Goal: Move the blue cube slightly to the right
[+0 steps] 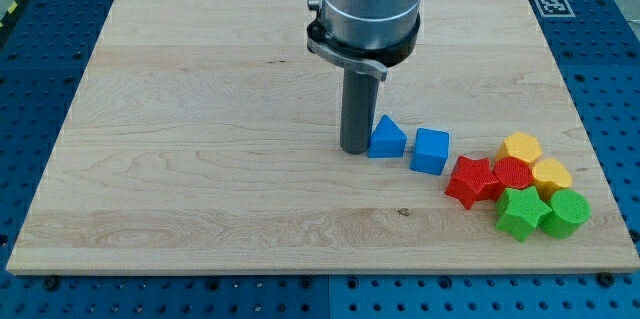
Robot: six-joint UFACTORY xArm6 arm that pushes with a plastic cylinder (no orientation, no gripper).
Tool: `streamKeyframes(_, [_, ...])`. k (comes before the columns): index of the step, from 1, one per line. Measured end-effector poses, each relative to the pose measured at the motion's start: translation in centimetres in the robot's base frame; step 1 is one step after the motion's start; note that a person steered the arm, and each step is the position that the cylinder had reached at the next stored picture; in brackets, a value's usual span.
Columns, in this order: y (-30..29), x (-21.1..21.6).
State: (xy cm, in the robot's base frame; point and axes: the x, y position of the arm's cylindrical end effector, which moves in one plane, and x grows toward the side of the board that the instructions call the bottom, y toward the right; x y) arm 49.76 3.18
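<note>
The blue cube [431, 150] sits on the wooden board [200, 109], right of centre. A blue triangular block [386, 137] lies just to its left, a small gap between them. My tip [354, 149] is down at the board, touching or nearly touching the left side of the blue triangular block. So the triangular block lies between my tip and the blue cube.
A cluster sits at the view's lower right: a red star [472, 180], a red block [513, 173], a yellow hexagonal block [521, 146], a yellow block [551, 172], a green star [522, 212] and a green cylinder [566, 211]. The red star is close to the blue cube's right.
</note>
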Motion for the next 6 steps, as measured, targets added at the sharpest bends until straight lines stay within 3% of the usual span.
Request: streamKeyframes(6, [5.3, 0.8])
